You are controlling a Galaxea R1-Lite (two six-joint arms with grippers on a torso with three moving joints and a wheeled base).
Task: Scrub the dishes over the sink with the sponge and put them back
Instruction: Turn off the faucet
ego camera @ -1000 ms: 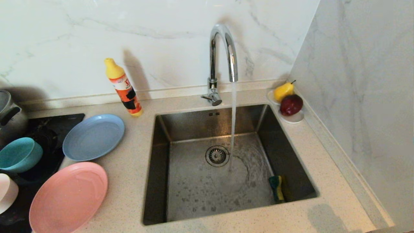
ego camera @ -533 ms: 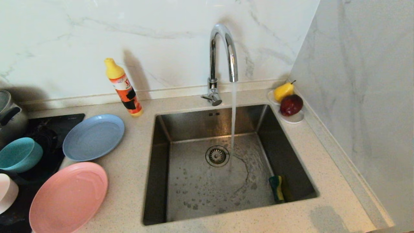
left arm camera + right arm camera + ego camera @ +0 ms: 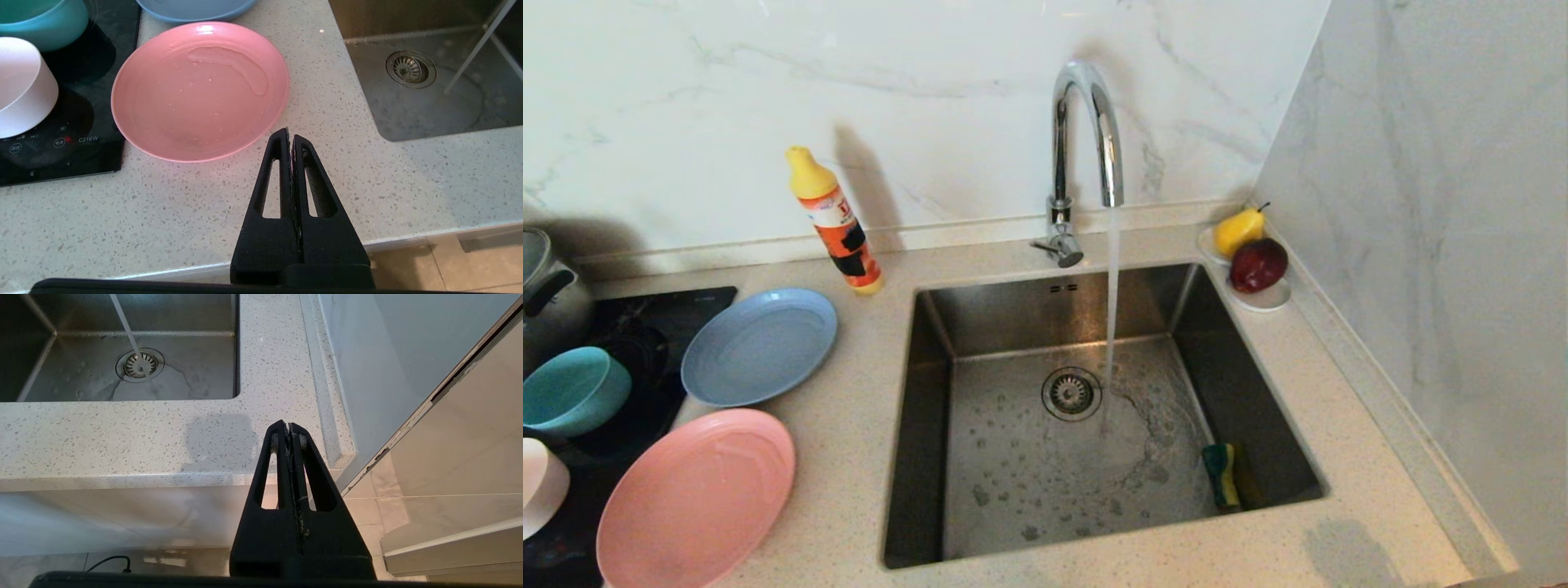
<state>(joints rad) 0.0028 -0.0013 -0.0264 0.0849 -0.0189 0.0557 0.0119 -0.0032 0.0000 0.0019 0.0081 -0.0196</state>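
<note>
Both grippers, left [image 3: 290,136] and right [image 3: 289,430], hang pressed together and empty at the counter's front edge. The yellow-green sponge [image 3: 1222,474] leans in the sink [image 3: 1094,278], likely ready for scrubbing. Four dishes, including the salmon-pink plate [image 3: 200,90], wait left of the sink.

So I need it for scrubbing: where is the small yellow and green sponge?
In the head view, the yellow and green sponge stands on edge inside the steel sink, against its right wall near the front corner.

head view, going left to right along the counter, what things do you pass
teal bowl → salmon-pink plate → grey-blue plate → orange soap bottle → sink drain → tap → sponge → red apple
</note>
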